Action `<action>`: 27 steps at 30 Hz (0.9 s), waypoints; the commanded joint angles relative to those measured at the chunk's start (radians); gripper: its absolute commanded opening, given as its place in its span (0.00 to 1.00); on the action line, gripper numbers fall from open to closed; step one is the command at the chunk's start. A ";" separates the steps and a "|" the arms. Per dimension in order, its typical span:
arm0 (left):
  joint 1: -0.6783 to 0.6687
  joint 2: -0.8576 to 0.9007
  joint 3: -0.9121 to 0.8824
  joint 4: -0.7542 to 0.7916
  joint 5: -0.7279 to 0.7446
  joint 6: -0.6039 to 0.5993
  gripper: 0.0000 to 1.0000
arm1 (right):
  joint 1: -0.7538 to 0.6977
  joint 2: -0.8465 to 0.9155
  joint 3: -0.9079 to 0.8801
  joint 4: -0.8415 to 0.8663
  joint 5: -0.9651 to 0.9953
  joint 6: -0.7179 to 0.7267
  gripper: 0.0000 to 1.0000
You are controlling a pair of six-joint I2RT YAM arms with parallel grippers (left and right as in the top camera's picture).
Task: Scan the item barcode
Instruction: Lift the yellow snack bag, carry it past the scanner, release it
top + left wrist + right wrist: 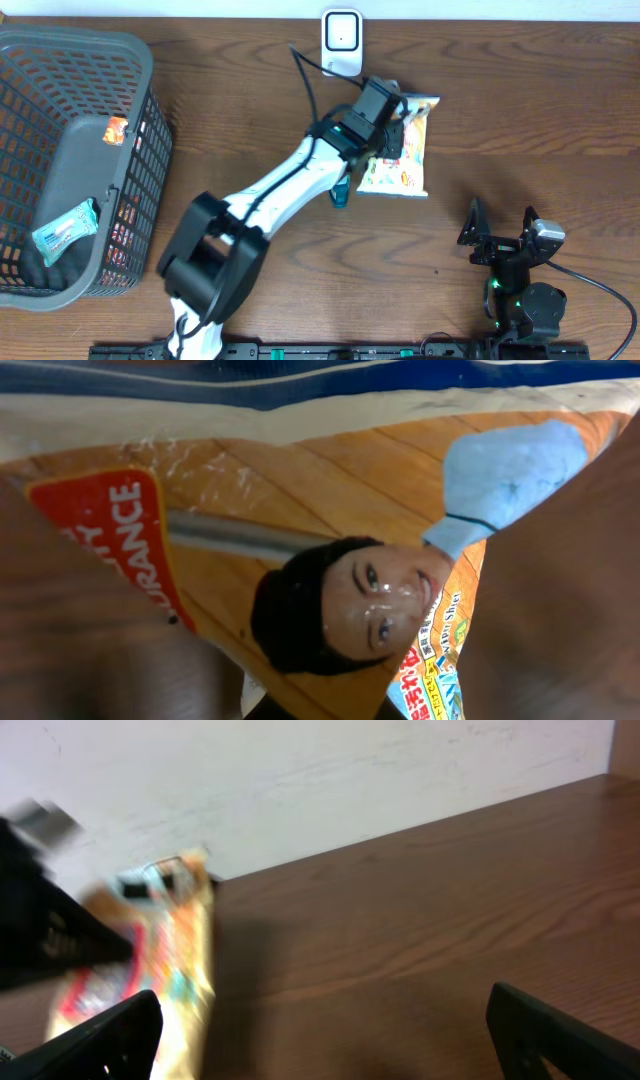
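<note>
**Left arm grips bag of floor wiper sheets beside the scanner at the table's far edge**

The left arm (290,185) reaches from the near edge across the wooden table (520,120), its jaws clenched on the top of a printed bag of floor wiper sheets. The bag sits just near and right of the white scanner (341,38); whether it is lifted off the wood cannot be told. The left wrist view is filled by the bag's print – a woman's face and a red panel. A small teal item (340,194) lies under the arm. At the near right the right arm (525,290) sits well apart, its jaws released and wide, the bag a blur at the left of its wrist view. A dark basket (150,100) at the far left holds a teal packet (65,228).
</note>
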 commanded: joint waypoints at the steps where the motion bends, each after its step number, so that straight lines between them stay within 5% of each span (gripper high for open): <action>1: -0.028 0.005 0.016 0.014 -0.045 -0.028 0.08 | 0.005 -0.005 -0.001 -0.004 0.011 -0.008 0.99; 8: -0.051 -0.012 0.024 0.025 -0.066 -0.027 0.46 | 0.005 -0.005 -0.001 -0.004 0.011 -0.008 0.99; 13: -0.051 -0.057 0.076 0.018 -0.066 -0.006 0.55 | 0.005 -0.005 -0.001 -0.004 0.011 -0.008 0.99; 18: -0.050 -0.154 0.208 -0.138 -0.082 0.166 0.58 | 0.005 -0.005 -0.001 -0.004 0.011 -0.008 0.99; 27: -0.010 -0.462 0.363 -0.603 -0.463 0.191 0.60 | 0.005 -0.005 -0.001 -0.004 0.011 -0.008 0.99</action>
